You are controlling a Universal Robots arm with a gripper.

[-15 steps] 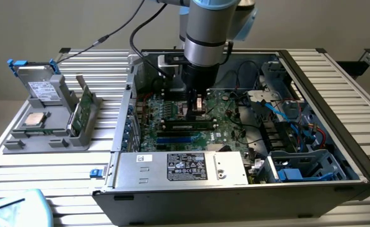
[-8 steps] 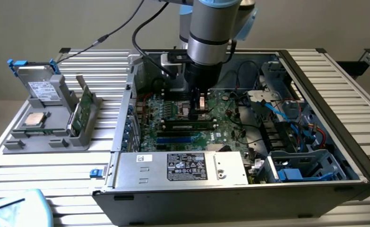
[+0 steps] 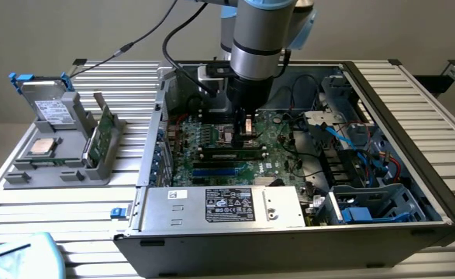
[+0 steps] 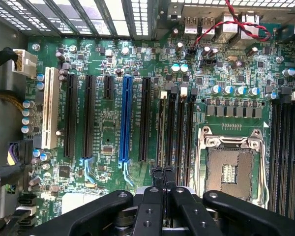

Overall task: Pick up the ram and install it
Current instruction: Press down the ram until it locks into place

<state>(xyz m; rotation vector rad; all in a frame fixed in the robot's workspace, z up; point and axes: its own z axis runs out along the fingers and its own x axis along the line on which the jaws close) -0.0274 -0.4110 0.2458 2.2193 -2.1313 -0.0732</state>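
Observation:
A long green ram stick [image 3: 97,138] stands on edge in the grey holder [image 3: 25,176] at the exterior view's left, far from my gripper. My gripper [image 3: 245,132] is down inside the open computer case, just above the green motherboard [image 3: 204,139]. In the wrist view its two black fingers [image 4: 157,183] are pressed together, with nothing visible between them. The gripper [image 4: 163,171] hangs over the end of the black memory slots [image 4: 176,128] beside the empty processor socket [image 4: 231,169]. A dark stick with a pale label [image 3: 231,154] lies in a slot right by the gripper.
The holder also carries a hard drive [image 3: 53,107] and a square silver processor chip [image 3: 43,148]. A silver power supply [image 3: 219,206] lines the case's near side. Cables and blue drive bays [image 3: 366,174] crowd the exterior view's right. A blue expansion slot [image 4: 125,118] runs beside the memory slots.

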